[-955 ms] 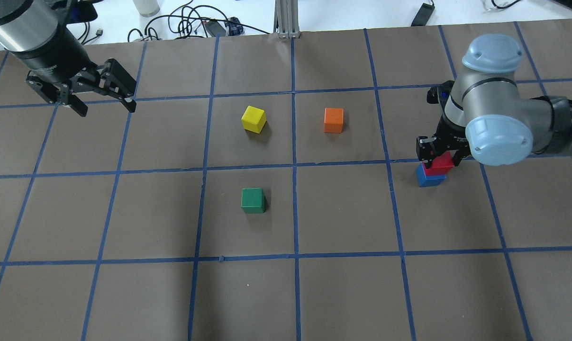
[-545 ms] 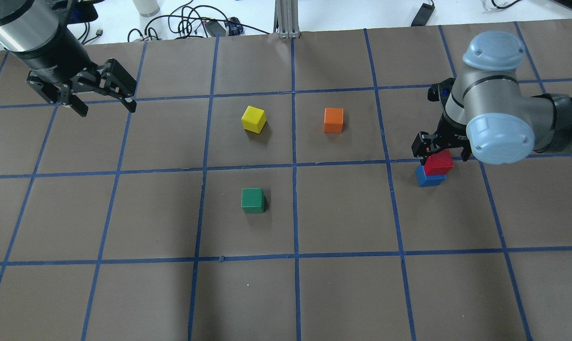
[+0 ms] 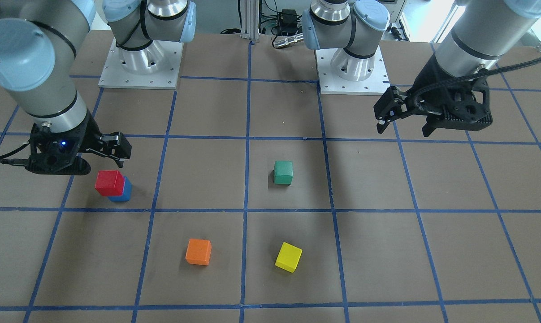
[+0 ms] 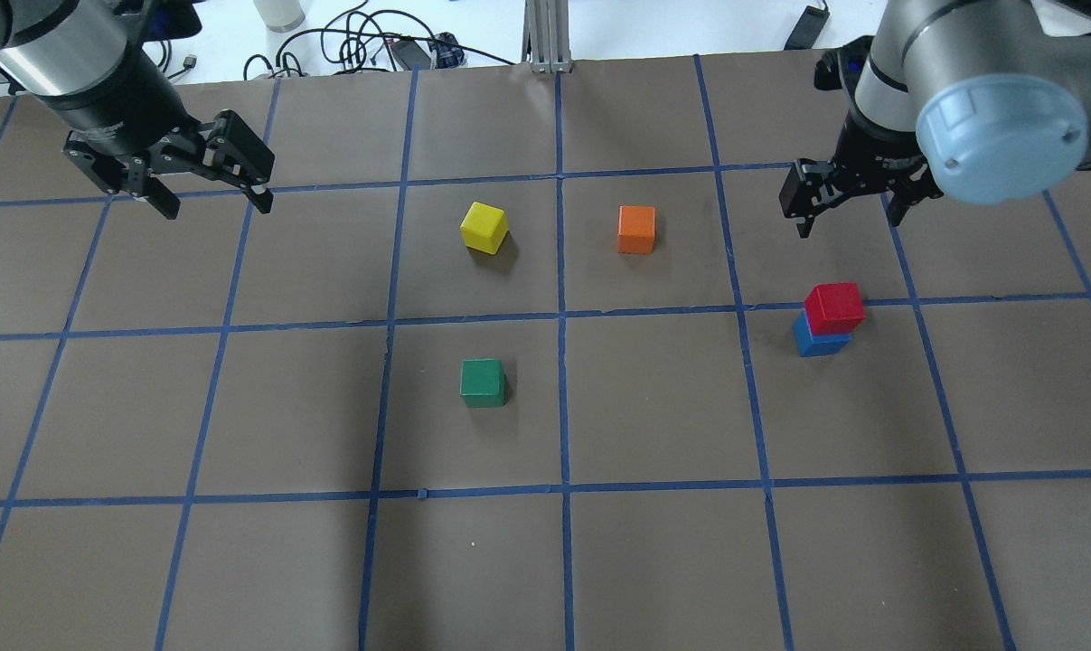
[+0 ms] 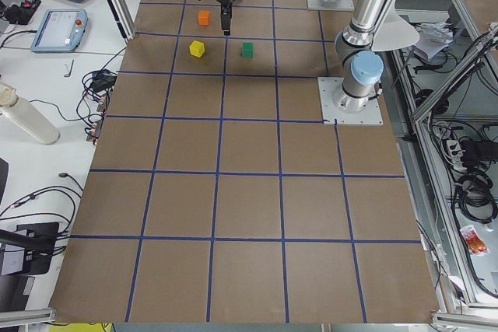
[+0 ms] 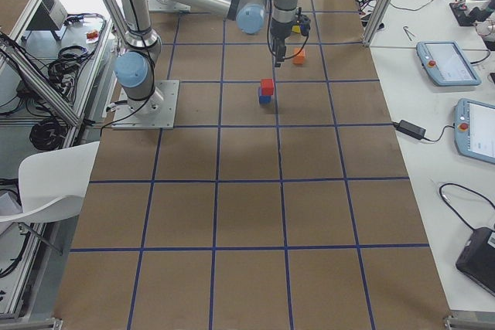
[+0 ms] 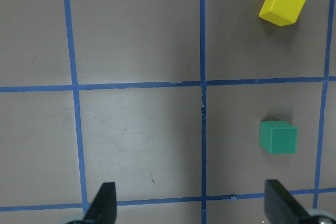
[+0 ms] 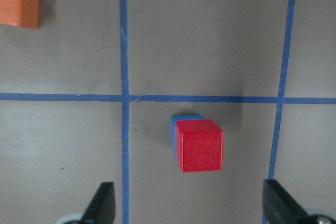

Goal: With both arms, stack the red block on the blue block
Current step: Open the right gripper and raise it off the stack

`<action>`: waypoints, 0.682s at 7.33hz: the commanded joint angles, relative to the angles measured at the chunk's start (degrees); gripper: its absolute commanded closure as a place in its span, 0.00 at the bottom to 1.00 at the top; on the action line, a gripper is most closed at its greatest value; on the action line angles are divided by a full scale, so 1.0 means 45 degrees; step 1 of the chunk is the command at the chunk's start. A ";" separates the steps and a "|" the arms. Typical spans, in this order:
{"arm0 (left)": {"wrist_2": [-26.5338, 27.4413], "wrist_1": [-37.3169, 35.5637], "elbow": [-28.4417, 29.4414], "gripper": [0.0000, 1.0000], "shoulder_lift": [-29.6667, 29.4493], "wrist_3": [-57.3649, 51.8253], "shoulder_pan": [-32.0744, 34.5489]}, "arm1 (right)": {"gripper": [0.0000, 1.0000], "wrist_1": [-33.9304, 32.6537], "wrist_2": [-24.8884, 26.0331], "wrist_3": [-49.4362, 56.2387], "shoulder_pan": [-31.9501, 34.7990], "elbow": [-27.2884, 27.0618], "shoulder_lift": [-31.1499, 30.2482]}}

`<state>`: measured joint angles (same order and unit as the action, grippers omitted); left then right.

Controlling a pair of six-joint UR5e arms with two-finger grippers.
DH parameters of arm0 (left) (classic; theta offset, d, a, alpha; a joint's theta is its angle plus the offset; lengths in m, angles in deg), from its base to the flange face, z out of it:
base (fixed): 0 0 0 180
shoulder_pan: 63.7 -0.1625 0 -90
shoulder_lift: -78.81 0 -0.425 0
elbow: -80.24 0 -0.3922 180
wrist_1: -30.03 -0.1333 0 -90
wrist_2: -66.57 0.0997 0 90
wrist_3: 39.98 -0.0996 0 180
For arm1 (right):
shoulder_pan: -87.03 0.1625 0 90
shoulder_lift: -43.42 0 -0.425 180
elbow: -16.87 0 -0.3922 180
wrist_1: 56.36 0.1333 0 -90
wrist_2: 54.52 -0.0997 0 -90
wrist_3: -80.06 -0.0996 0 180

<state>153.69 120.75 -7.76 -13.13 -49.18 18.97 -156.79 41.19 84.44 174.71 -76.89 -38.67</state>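
Note:
The red block [image 4: 834,307] sits on top of the blue block [image 4: 816,344], slightly offset, at the table's right; the stack also shows in the front view [image 3: 109,182] and the right wrist view [image 8: 199,145], where only a blue edge [image 8: 181,121] peeks out. My right gripper [image 4: 848,221] is open and empty, raised above and beyond the stack, clear of it. My left gripper [image 4: 217,206] is open and empty, hovering at the far left, away from all the blocks.
A yellow cube [image 4: 484,226], an orange cube [image 4: 636,229] and a green cube [image 4: 482,382] lie apart around the table's middle. Cables [image 4: 364,45] lie beyond the far edge. The arm bases [image 3: 138,67] stand at the robot's side.
My right gripper opened off the red block, leaving it on the blue block, then rose and moved away toward the far side. My left gripper shifted slightly.

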 commanded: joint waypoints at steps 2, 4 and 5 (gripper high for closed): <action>0.0015 -0.0471 0.0044 0.00 0.0372 0.0753 0.1000 | 0.00 0.1049 -0.0133 -0.2262 0.1509 0.1129 -0.1134; 0.0461 -0.0572 -0.0130 0.00 0.0450 0.0639 0.1121 | 0.00 0.1669 -0.0620 -0.2263 0.1297 0.1459 -0.1037; 0.0464 -0.0668 -0.0170 0.00 0.0471 0.0599 0.1082 | 0.00 0.2139 -0.0661 -0.2263 0.1295 0.1906 -0.1037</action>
<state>155.17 118.20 -8.14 -11.31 -46.24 23.81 -149.70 38.88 74.37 180.75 -70.33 -43.31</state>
